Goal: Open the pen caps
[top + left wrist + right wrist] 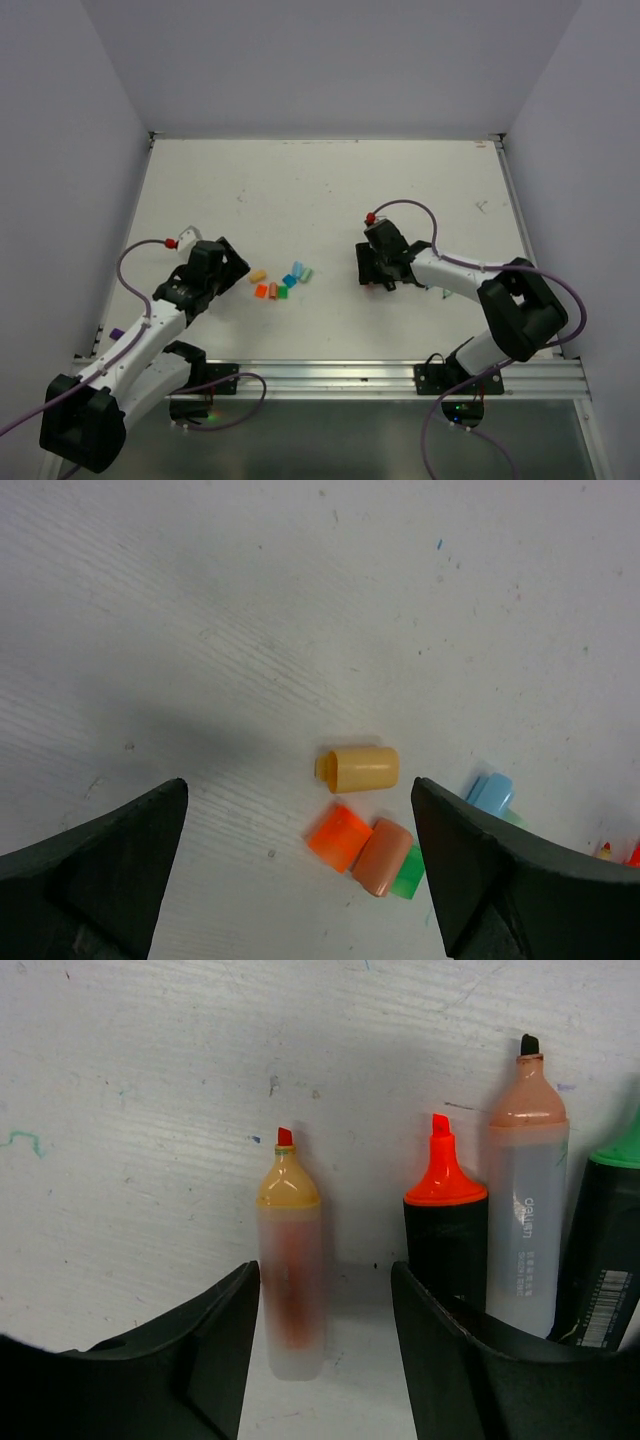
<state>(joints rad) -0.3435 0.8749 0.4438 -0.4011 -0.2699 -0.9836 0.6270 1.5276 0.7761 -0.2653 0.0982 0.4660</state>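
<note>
White, scuffed worktop (330, 190) enclosed by pale walls (330, 60) on three sides. Left pincer (299, 785) spread wide, holding nothing; seven pen caps (357, 768) lie loose just ahead of it, mostly toward its right jaw. Right pincer (325, 1270) parted, gripping nothing; one uncapped marker (289, 1290) lies between its jaws, three more markers (527, 1220) to its right

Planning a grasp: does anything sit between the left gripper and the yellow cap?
Nothing visible does. The yellow cap lies beyond the fingers of the open left gripper; the orange cap lies close beside it, also beyond them.
</note>
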